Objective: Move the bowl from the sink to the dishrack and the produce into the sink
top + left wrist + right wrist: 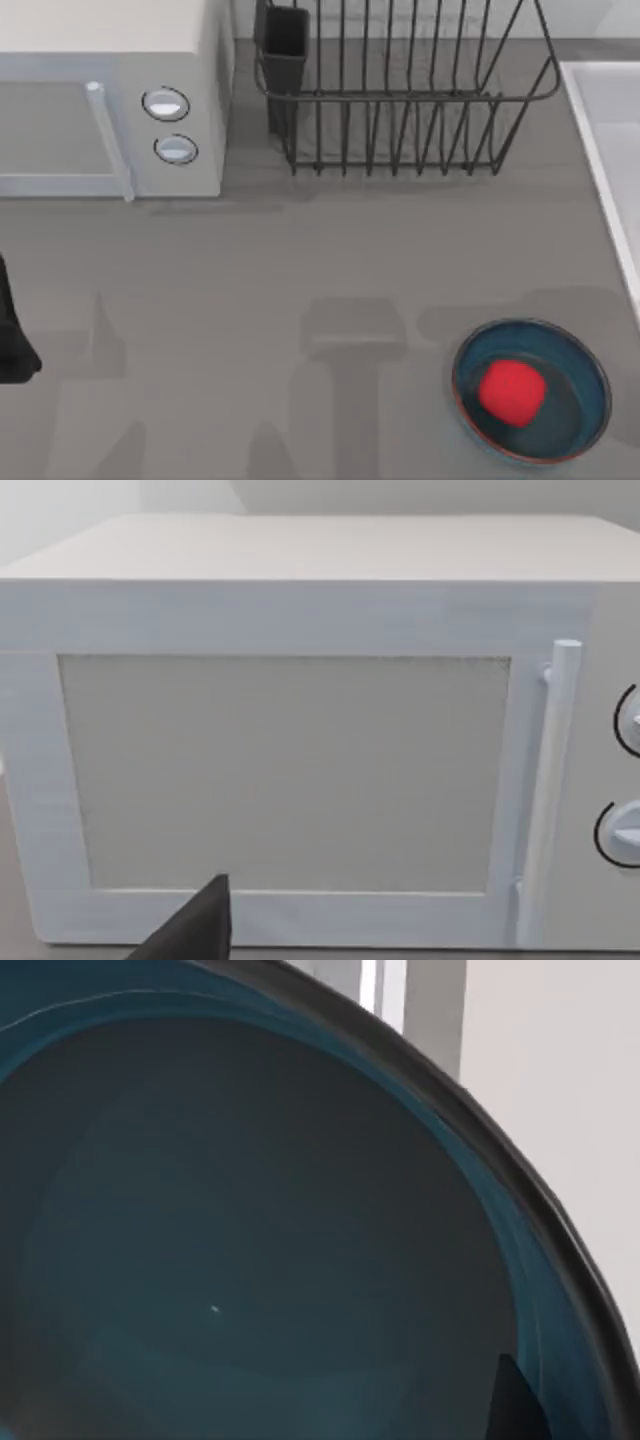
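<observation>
Bowl: a deep teal-blue round bowl (250, 1230) with a smooth glazed inside and a dark curved rim is sitting very close under the right wrist camera, against a pale white surface.

Right gripper: a dark fingertip (515, 1405) is showing at the bowl's inner wall near the rim; I cannot tell whether the fingers are grasping the bowl or spread apart.

Produce: a small bright red, roundish lumpy fruit or vegetable (511, 390) is lying inside a wide, shallow blue dish (575, 350) with a thin reddish-brown rim, on the grey matte table (250, 280) toward its right side.

Sink: the raised white rim of a pale rectangular basin (600, 150) is running along the table's right edge, just beside the dish.

Dishrack: a dark metal wire rack of upright bars (420, 110) is standing at the back, with a black square utensil cup (286, 45) at its left corner.

Microwave: a boxy white microwave with a bar handle and two round knobs (110, 110) is standing left of the rack.

Left arm: it is waiting at the table's left edge, its camera facing the microwave door (290, 770); one dark finger (195, 930) is showing, and I cannot tell its grip state.
</observation>
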Controlling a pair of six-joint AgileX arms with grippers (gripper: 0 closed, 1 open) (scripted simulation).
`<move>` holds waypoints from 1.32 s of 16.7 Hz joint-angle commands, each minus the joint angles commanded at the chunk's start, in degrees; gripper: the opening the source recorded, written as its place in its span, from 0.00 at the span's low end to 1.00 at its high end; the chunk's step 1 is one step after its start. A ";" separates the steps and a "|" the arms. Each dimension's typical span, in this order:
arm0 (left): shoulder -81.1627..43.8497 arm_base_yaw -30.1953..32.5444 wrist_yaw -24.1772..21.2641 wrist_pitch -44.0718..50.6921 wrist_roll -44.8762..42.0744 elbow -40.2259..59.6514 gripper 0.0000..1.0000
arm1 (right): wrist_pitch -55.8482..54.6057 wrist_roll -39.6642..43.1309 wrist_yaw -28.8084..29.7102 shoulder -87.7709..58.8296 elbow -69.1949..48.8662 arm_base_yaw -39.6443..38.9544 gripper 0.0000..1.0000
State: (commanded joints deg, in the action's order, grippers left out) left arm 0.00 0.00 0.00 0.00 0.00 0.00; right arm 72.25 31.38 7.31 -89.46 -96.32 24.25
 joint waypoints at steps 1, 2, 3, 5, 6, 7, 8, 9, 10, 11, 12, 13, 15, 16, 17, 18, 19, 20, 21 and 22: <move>0.00 0.00 0.00 0.00 0.00 0.00 1.00 | -4.24 -2.49 2.49 -0.74 -0.11 -4.83 0.00; 0.00 0.00 0.00 0.00 0.00 0.00 1.00 | -8.74 -5.02 5.10 -1.55 -0.16 -9.98 0.00; 0.00 0.00 0.00 0.00 0.00 0.00 1.00 | -13.45 -7.57 7.81 -2.37 -0.13 -15.38 0.00; 0.00 0.00 0.00 0.00 0.00 0.00 1.00 | -23.27 -12.61 13.32 -3.86 0.09 -26.58 0.00; 0.00 0.00 0.00 0.00 0.00 0.00 1.00 | -28.28 -15.06 16.10 -4.49 0.24 -32.18 0.00; 0.00 0.00 0.00 0.00 0.00 0.00 1.00 | -33.33 -17.44 18.85 -5.01 0.39 -37.62 0.00; 0.00 0.00 0.00 0.00 0.00 0.00 1.00 | -38.35 -19.73 21.57 -5.41 0.55 -42.79 0.00; 0.00 0.00 0.00 0.00 0.00 0.00 1.00 | -43.32 -21.89 24.21 -5.70 0.72 -47.62 0.00; 0.00 0.00 0.00 0.00 0.00 0.00 1.00 | -48.17 -23.91 26.76 -5.91 0.87 -52.05 0.00; 0.00 0.00 0.00 0.00 0.00 0.00 1.00 | -52.81 -25.74 29.17 -6.05 0.99 -56.01 0.00; 0.00 0.00 0.00 0.00 0.00 0.00 1.00 | -57.14 -27.38 31.42 -6.13 1.08 -59.48 0.00; 0.00 0.00 0.00 0.00 0.00 0.00 1.00 | -61.02 -28.80 33.48 -6.17 1.17 -62.42 0.00; 0.00 0.00 0.00 0.00 0.00 0.00 1.00 | -67.08 -31.00 36.87 -6.14 1.32 -66.75 0.00; 0.00 0.00 0.00 0.00 0.00 0.00 1.00 | -69.20 -31.76 38.13 -6.08 1.40 -68.18 0.00; 0.00 0.00 0.00 0.00 0.00 0.00 1.00 | -70.72 -32.28 39.05 -6.01 1.47 -69.13 0.00; 0.00 0.00 0.00 0.00 0.00 0.00 1.00 | -71.62 -32.59 39.61 -5.96 1.52 -69.64 0.00; 0.00 0.00 0.00 0.00 0.00 0.00 1.00 | -71.93 -32.69 39.80 -5.94 1.54 -69.79 0.00; 0.00 0.00 0.00 0.00 0.00 0.00 1.00 | -71.93 -32.69 39.80 -5.94 1.54 -69.79 0.00; 0.00 0.00 0.00 0.00 0.00 0.00 1.00 | -71.93 -32.69 39.80 -5.94 1.54 -69.79 0.00; 0.00 0.00 0.00 0.00 0.00 0.00 1.00 | -71.93 -32.69 39.80 -5.94 1.54 -69.79 0.00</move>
State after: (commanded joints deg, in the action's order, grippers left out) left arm 0.00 0.00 0.00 0.00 0.00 0.00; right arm 0.32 -1.31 47.11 -95.40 -94.78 -45.55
